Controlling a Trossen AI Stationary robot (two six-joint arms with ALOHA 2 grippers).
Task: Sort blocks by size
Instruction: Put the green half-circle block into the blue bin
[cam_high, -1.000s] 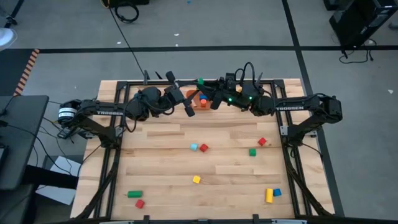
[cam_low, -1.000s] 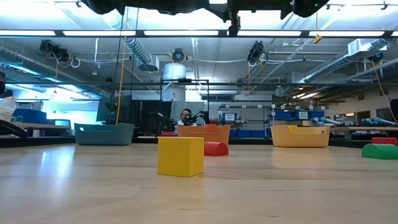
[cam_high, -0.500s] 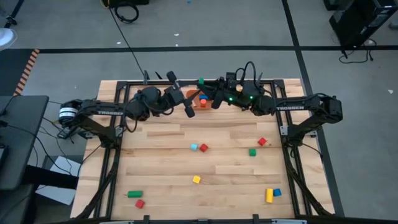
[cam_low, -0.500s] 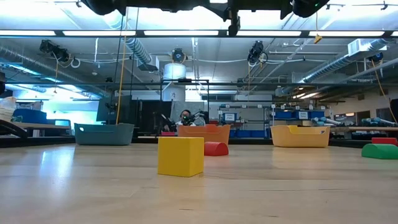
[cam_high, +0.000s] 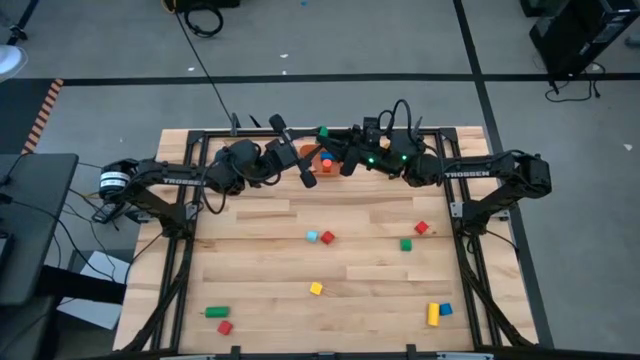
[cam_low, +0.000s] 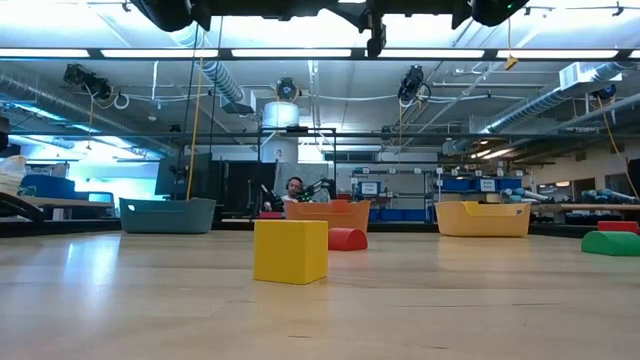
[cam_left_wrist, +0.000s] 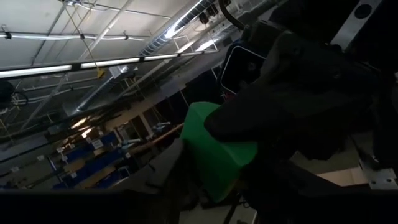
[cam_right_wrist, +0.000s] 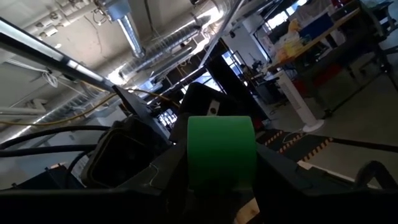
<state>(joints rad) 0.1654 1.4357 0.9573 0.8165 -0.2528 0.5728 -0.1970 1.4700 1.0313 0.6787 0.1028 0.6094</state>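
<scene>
A green block (cam_high: 322, 131) hangs in the air at the table's far edge, above the orange bin (cam_high: 316, 163). My left gripper (cam_high: 312, 140) reaches it from the left and my right gripper (cam_high: 334, 142) from the right. Both are shut on it, fingertips facing each other. The left wrist view shows the block (cam_left_wrist: 214, 158) tilted, with the right arm's finger (cam_left_wrist: 249, 121) lying over it. In the right wrist view the block (cam_right_wrist: 221, 152) fills the gap between the fingers. Several other blocks lie loose on the table. My left gripper pinches the green block by its side (cam_left_wrist: 194, 165) between its two fingers. It comes from the table's left, nearly level and slanting a little upward. The block is lifted clear and sits tilted in the hold. My right gripper pinches the same block by two opposite sides (cam_right_wrist: 190, 165) between its two fingers. It comes from the table's right, nearly level and slanting a little upward. The block hangs clear above the orange bin, its flat face toward the wrist camera.
Loose on the table are a light blue cube (cam_high: 312, 236), red cubes (cam_high: 327, 238) (cam_high: 421, 228), a green cube (cam_high: 406, 244), a yellow cube (cam_high: 316, 289), a yellow bar (cam_high: 433, 315) and a green bar (cam_high: 216, 312). A teal bin (cam_low: 167, 214) and a yellow bin (cam_low: 482, 218) flank the orange bin.
My left gripper has tipped up a little at the green block. Both grippers and the block have stayed in place above the orange bin.
</scene>
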